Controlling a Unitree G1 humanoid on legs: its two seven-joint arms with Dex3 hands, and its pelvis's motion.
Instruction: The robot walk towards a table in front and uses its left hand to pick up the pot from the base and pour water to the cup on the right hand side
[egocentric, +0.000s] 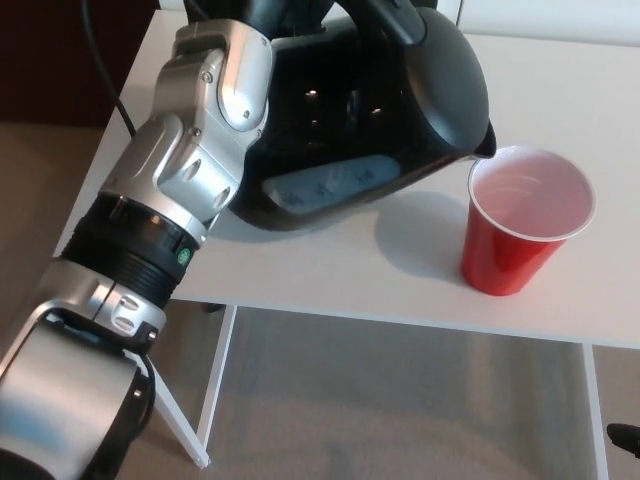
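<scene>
The black pot (380, 120) hangs tilted above the white table (330, 270), its grey water gauge (330, 182) facing me and its spout (484, 143) low at the right. The spout sits just above the left rim of the red cup (525, 235), which stands upright on the table. I see no stream of water. My left arm (190, 170) rises from the lower left, and my left hand (285, 18), mostly cut off by the top edge, is shut on the pot's handle. The pot's base is hidden. Only the tip of my right hand shows.
The table's front edge (400, 320) runs across the middle, with a white leg (215, 385) and beige floor below. A cable (105, 70) runs along my left arm. The small dark tip of my right hand shows at the bottom right corner.
</scene>
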